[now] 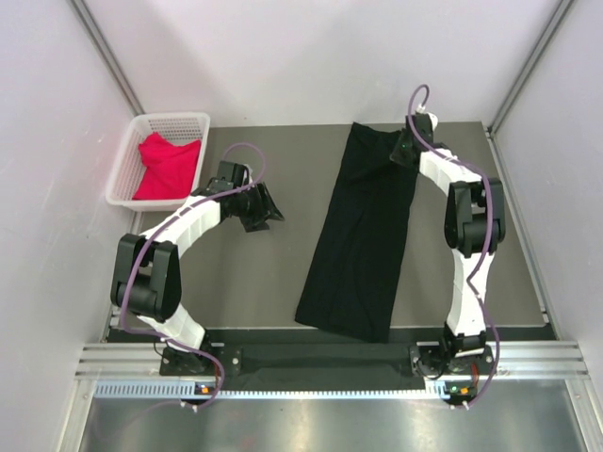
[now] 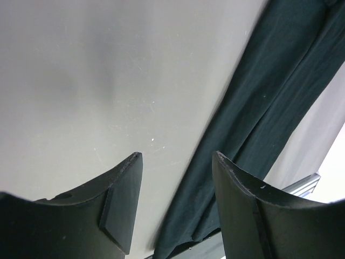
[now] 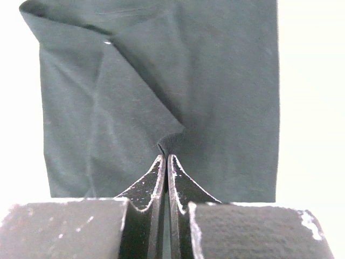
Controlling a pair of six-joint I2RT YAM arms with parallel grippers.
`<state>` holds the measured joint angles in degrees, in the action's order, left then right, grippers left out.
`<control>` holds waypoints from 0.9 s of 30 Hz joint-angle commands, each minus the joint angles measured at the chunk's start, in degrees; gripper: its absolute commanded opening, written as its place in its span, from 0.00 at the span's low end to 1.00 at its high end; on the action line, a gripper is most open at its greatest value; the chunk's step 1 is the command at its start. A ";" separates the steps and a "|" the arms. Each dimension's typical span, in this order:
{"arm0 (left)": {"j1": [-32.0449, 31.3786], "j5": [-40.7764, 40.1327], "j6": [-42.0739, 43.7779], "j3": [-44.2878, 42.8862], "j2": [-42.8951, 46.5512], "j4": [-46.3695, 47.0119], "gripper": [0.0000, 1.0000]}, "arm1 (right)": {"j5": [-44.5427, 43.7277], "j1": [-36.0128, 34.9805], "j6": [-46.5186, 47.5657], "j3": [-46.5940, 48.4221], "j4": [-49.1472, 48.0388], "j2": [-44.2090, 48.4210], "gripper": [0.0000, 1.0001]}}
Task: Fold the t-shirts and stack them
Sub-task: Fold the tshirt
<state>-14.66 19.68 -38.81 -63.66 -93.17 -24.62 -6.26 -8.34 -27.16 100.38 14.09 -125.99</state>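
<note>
The black t-shirt lies on the table as a long narrow strip running from the far edge toward the near edge. My right gripper is at its far end, shut on a small pinched ridge of the black cloth; in the right wrist view the gripper has its jaws together on that ridge. My left gripper hangs open over bare table to the left of the strip. In the left wrist view nothing is between the left gripper's fingers, and the black t-shirt lies beyond them. The red-pink t-shirt is crumpled in the basket.
A white lattice basket stands at the far left corner of the grey table. White walls close in the left, back and right sides. A metal rail with the arm bases runs along the near edge.
</note>
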 commanded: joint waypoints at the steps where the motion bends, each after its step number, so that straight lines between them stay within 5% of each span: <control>1: 0.33 0.80 1.28 -2.17 0.79 -0.16 0.59 | 2.48 0.95 -4.92 -3.78 -6.00 3.82 0.01; 23: 0.33 0.62 1.28 -1.82 0.79 -0.87 0.59 | 5.03 2.10 -8.70 -17.85 -16.73 9.72 0.07; 27: 0.33 1.41 2.33 -1.64 0.27 -1.13 0.61 | 5.47 2.45 -8.27 -16.01 -14.26 8.40 0.27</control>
<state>-14.66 19.97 -37.71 -63.68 -93.19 -25.76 -1.37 -6.57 -36.25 82.85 0.69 -119.31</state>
